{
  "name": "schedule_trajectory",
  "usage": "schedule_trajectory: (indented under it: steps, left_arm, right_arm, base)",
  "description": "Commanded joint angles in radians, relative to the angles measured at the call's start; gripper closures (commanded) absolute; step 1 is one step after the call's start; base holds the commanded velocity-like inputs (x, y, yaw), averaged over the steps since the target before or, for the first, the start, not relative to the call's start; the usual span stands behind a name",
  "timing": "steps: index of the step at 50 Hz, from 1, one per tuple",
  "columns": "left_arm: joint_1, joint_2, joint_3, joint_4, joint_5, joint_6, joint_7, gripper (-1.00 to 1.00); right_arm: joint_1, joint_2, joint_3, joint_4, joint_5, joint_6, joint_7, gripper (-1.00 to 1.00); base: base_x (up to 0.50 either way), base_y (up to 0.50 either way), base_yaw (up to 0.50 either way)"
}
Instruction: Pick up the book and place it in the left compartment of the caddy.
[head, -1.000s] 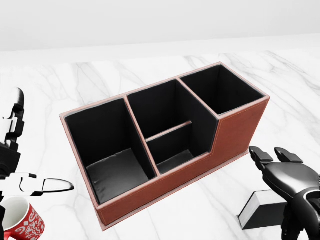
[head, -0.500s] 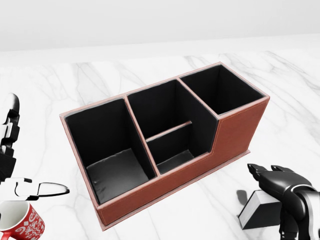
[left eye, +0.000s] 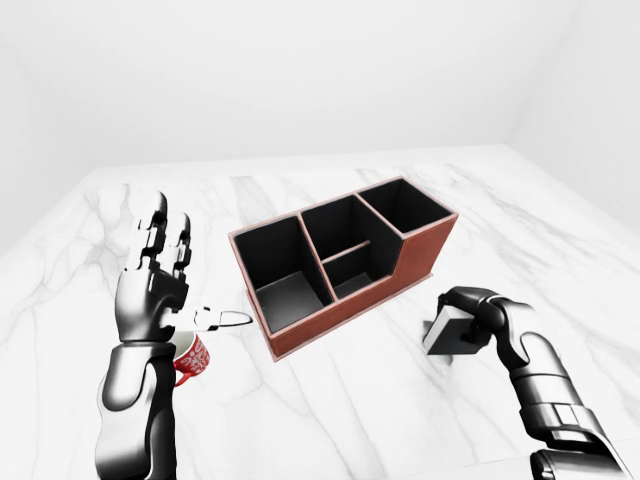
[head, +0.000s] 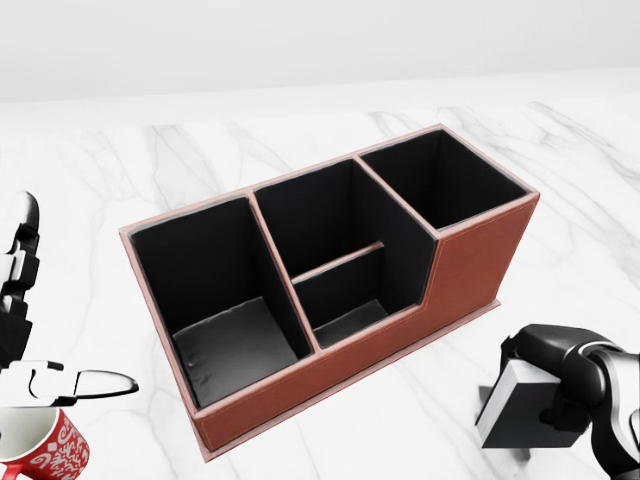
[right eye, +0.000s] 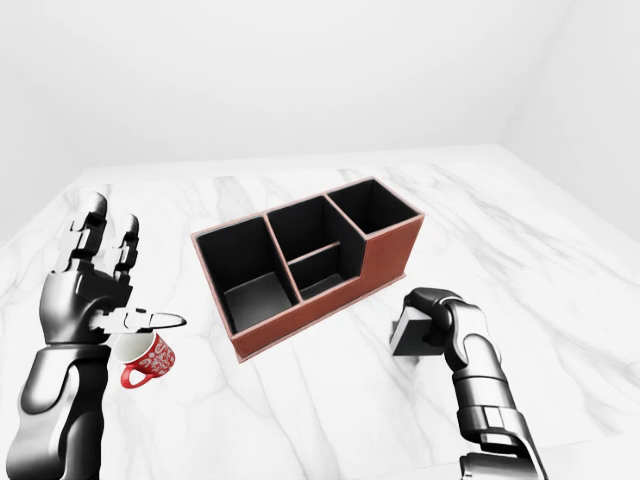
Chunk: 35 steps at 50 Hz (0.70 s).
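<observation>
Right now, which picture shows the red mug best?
The right-eye view: the whole mug shows, handle included, below the left robot hand. In the left-eye view the arm hides part of it, and the head view cuts it off at the bottom-left corner.

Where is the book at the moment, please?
The book is at the head view's bottom right, just above the marble table, with the right hand closed around it, just right of the caddy.

my arms are glossy black and silver, built of rounded segments with ringed wrists. my left hand has blocky jointed fingers; my right hand is smooth black.
</observation>
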Motion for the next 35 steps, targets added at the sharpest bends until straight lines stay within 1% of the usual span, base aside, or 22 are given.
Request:
schedule_trajectory:
  steps: [1, 6, 7, 9, 11, 21, 28, 35]
  left_arm:
    - [0.012, -0.005, 0.001, -0.005, 0.0, 0.0, -0.006, -1.0]
    - [0.019, -0.007, 0.005, -0.01, -0.002, 0.0, -0.009, -1.0]
    - [0.021, -0.008, 0.006, -0.013, -0.003, 0.0, -0.01, -1.0]
    - [0.021, -0.009, 0.008, -0.012, -0.004, 0.0, -0.01, -1.0]
    - [0.024, -0.01, 0.009, -0.012, -0.006, 0.0, -0.011, -1.0]
    - [0.03, -0.013, 0.013, -0.007, -0.013, 0.0, -0.016, -1.0]
    - [0.028, -0.009, 0.02, 0.007, -0.024, 0.0, -0.021, -1.0]
    - [0.03, -0.005, 0.034, 0.019, -0.041, 0.0, -0.028, -1.0]
  right_arm:
    - [0.07, 0.013, 0.003, 0.029, -0.014, -0.001, 0.0, 1.0]
    - [0.063, 0.039, 0.016, -0.026, 0.003, 0.006, 0.0, 1.0]
    - [0.061, 0.043, 0.016, -0.038, 0.009, 0.003, 0.0, 1.0]
    - [0.059, 0.048, 0.016, -0.062, 0.013, 0.008, 0.0, 1.0]
    - [0.07, 0.061, 0.017, -0.141, 0.014, 0.015, 0.0, 1.0]
    - [0.106, 0.107, 0.006, -0.403, 0.0, 0.007, 0.0, 1.0]
    - [0.096, 0.133, 0.004, -0.545, -0.004, 0.011, 0.0, 1.0]
    - [0.075, 0.17, 0.029, -0.659, -0.008, 0.008, 0.0, 1.0]
  base:
    - [0.0, 0.0, 0.0]
    - [0.0, 0.0, 0.0]
    - [0.0, 0.0, 0.0]
    - [0.0, 0.0, 0.0]
    - [0.0, 0.0, 0.0]
    - [0.0, 0.0, 0.0]
    - [0.0, 0.0, 0.0]
    - [0.0, 0.0, 0.0]
